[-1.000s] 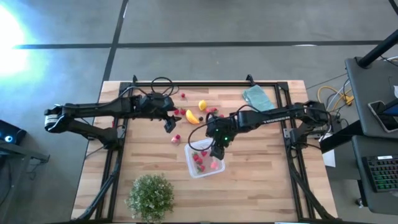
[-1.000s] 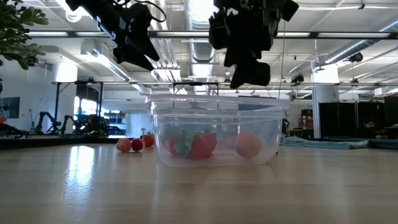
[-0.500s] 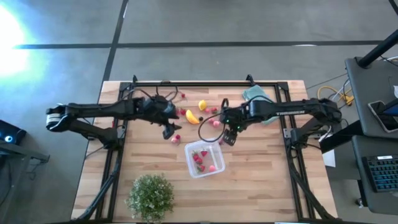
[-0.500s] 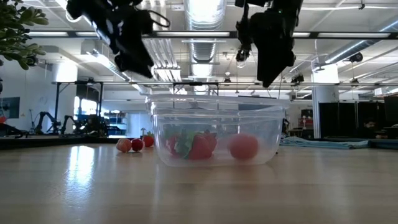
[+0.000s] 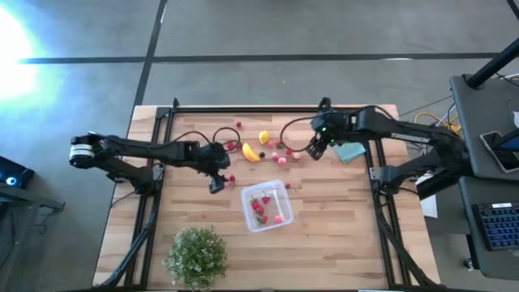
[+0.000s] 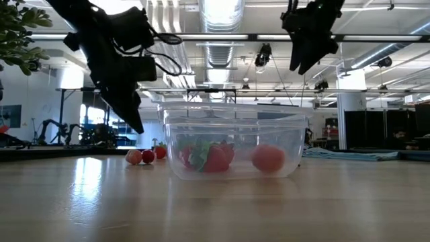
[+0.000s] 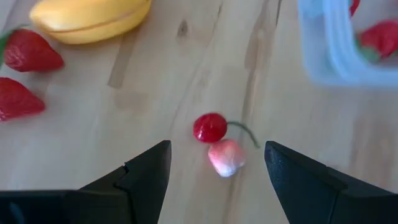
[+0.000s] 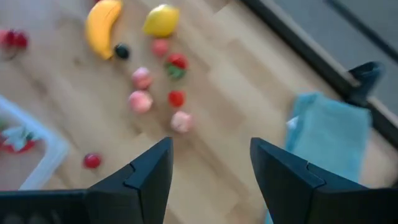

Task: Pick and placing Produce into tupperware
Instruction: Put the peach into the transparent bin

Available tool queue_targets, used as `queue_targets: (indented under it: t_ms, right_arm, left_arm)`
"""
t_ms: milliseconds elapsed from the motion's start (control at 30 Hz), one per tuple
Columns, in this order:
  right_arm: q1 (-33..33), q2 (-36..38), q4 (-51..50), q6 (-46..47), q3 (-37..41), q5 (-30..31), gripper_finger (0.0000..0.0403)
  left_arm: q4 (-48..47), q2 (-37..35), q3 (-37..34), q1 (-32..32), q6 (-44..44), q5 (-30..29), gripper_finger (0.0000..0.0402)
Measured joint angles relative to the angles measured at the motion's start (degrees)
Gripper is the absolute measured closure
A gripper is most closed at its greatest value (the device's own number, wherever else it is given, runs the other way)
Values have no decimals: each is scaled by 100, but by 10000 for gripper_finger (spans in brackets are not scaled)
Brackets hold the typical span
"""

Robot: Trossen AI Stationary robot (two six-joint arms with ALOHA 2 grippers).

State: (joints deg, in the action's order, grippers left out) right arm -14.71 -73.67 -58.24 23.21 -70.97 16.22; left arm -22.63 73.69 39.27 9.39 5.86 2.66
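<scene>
A wooden table seen from above. On the left, the left gripper hangs low with its jaws apart and empty, just beside the tupperware. Directly ahead of its fingers lie a red cherry and a pink berry, touching each other. This arm is the nearer one to that pair. The clear tupperware already holds several red pieces. Farther right, the right gripper hovers open and empty above scattered berries, near the blue cloth.
</scene>
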Motion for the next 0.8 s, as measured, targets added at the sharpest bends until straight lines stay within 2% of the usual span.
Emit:
queue_targets:
  t_ms: [133,300,533,800]
  right_arm:
    - [-226,285,-5,-77,27,328,197]
    - [-471,461,16,-158,31,351,197]
    - [-752,388,48,-440,48,348,197]
    - [-862,317,70,-673,64,338,197]
  left_arm:
    - [-36,191,-153,-170,-194,2,157]
    - [13,314,-217,-381,-200,1,157]
    - [441,569,-217,-429,-215,-362,157]
    - [862,1126,-217,-431,-185,-378,157]
